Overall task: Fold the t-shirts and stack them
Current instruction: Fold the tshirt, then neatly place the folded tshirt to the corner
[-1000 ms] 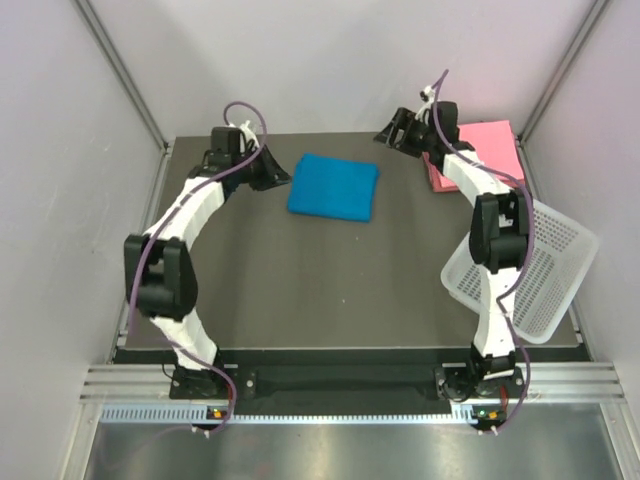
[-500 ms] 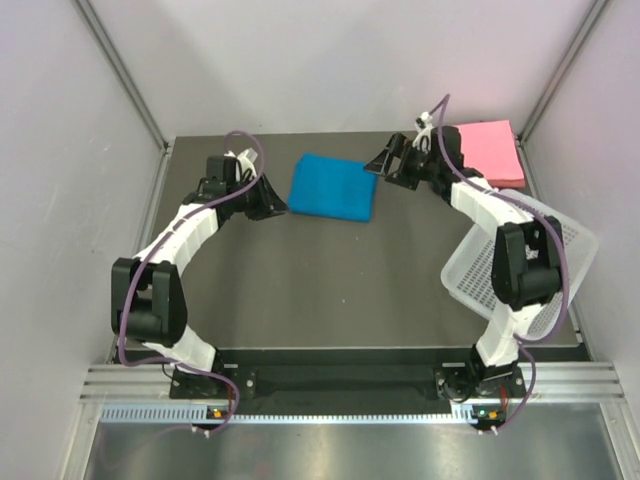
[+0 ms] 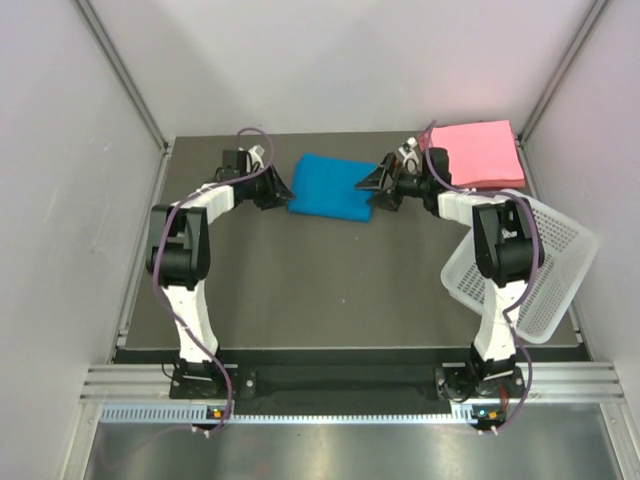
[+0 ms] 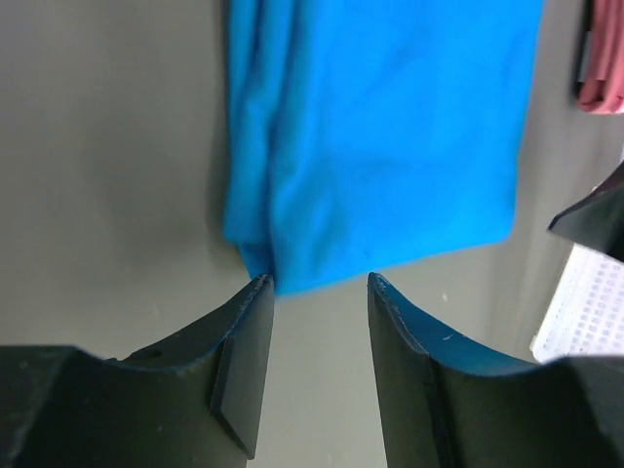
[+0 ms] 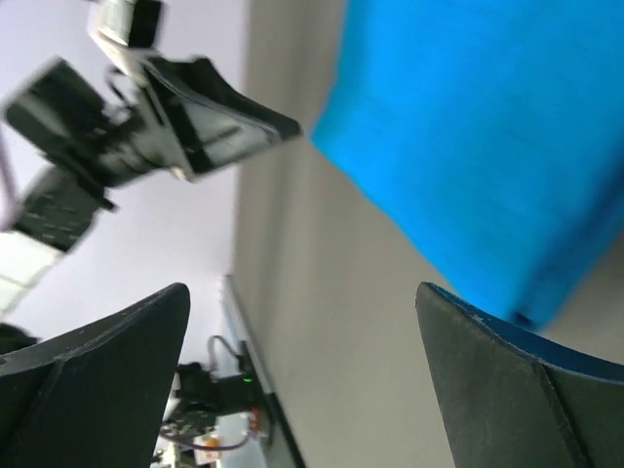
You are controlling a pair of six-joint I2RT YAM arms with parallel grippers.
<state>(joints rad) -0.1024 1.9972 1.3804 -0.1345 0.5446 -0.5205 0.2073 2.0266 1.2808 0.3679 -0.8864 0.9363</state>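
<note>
A folded bright blue t-shirt (image 3: 331, 187) lies flat at the back middle of the dark table. A stack of folded pink t-shirts (image 3: 478, 153) lies at the back right corner. My left gripper (image 3: 280, 188) is open and empty, low at the blue shirt's left edge; in the left wrist view the shirt (image 4: 380, 127) lies just beyond the fingertips (image 4: 255, 292). My right gripper (image 3: 376, 190) is open wide and empty at the shirt's right edge; in the right wrist view the blue cloth (image 5: 487, 136) fills the upper right.
A white perforated plastic basket (image 3: 535, 270) leans tilted at the table's right side, beside my right arm. Pale walls close in on both sides and the back. The dark table (image 3: 330, 290) stretches in front of the shirt.
Both grippers have moved inward and down toward the blue shirt, the left from the left side, the right from near the pink stack. The shirts have not moved.
</note>
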